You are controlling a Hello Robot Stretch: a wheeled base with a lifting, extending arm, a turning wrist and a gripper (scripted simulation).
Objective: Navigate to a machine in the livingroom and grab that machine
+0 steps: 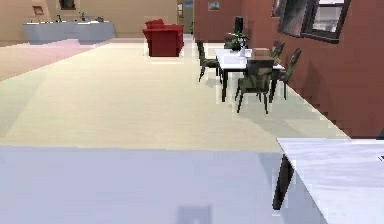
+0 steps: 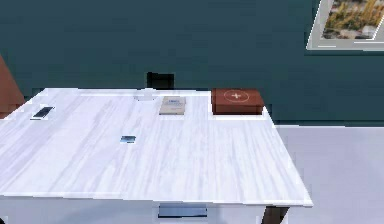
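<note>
**No sure machine yet**

Nothing reads plainly as the machine. Small blobs (image 1: 83,17) sit on the long pale counter (image 1: 70,32) at eleven o'clock. The flat red-brown box (image 2: 237,100) on the white marbled table (image 2: 150,165) could be mistaken for it. I cannot tell the gripper's state.

In the forward view we look ahead and somewhat down over a wide stretch of pale floor (image 1: 120,100). The red armchair (image 1: 163,40) and the dining table (image 1: 240,60) sit far off, high in the picture. A corner of the white table (image 1: 345,165) enters at the lower right, very near. In the arm side view we face out sideways and down onto the white table (image 2: 200,160) from close by, with the teal wall (image 2: 150,40) just behind it. That tabletop looks to be what the two views share.
</note>
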